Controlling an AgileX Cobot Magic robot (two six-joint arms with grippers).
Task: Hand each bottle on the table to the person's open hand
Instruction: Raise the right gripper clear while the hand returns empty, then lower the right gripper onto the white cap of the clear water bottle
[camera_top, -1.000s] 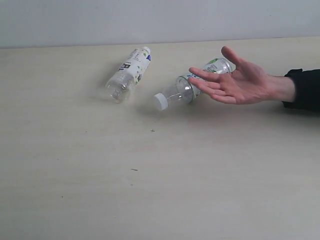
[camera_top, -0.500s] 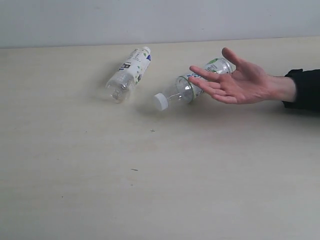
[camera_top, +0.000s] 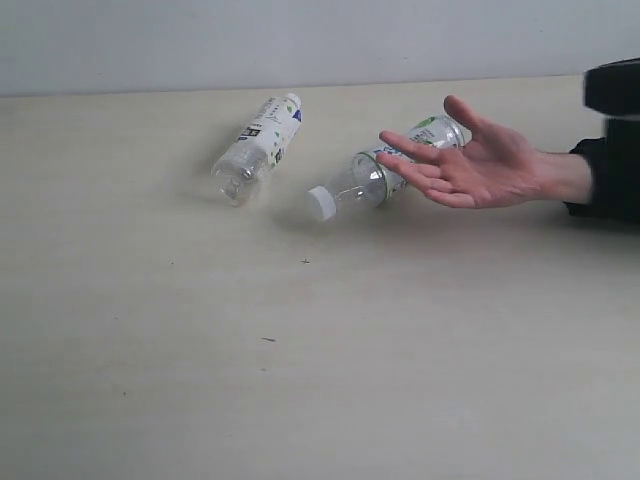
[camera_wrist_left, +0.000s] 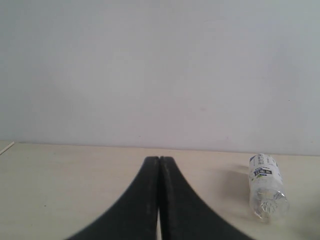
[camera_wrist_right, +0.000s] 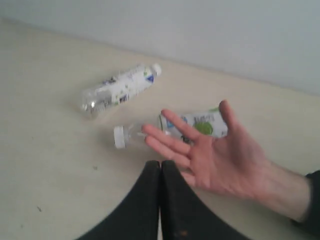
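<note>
As far as the views showed, nothing had been delivered. The person's open hand (camera_top: 470, 160) was held palm up and empty above the table (camera_top: 300, 380), on the right side of the exterior view. Two bottles lay on their sides on the table, and neither was held. The green-labelled bottle (camera_top: 372, 178), its white cap (camera_top: 321, 203) pointing away from the hand, lay just beside the hand and partly hidden behind its fingers; whether they touched could not be told. The dark-printed bottle (camera_top: 258, 148) lay further left, apart from it. The left gripper (camera_wrist_left: 159, 161) had its fingers pressed together on nothing. The right gripper (camera_wrist_right: 160, 165) was the same, hanging near the hand. Both handovers seemed left to do.
</note>
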